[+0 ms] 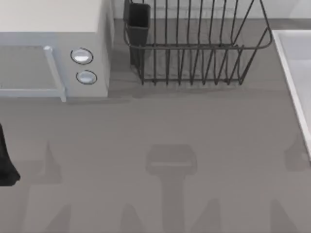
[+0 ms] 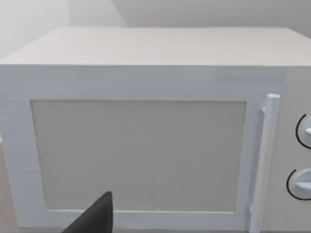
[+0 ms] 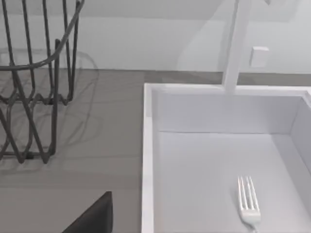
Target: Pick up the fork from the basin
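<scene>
1. The fork (image 3: pixel 248 200) lies flat on the floor of the basin (image 3: pixel 147 160), tines pointing toward the far wall, its handle running out of the right wrist view.
2. The basin sits at the desk's (image 1: pixel 160 126) right side, with the dark wire dish rack (image 1: pixel 194 43) to its left (well apart from the fork).
3. The left arm (image 1: pixel 6 160) sits at the desk's left edge, facing the white microwave-like box (image 2: pixel 141 145).
4. Whether either tool is spread or pressed together, I cannot tell.

You can see the fork (image 3: pixel 249 201) tines, but its handle is cut off. The basin (image 1: pixel 291 73) runs off the edge too.
</scene>
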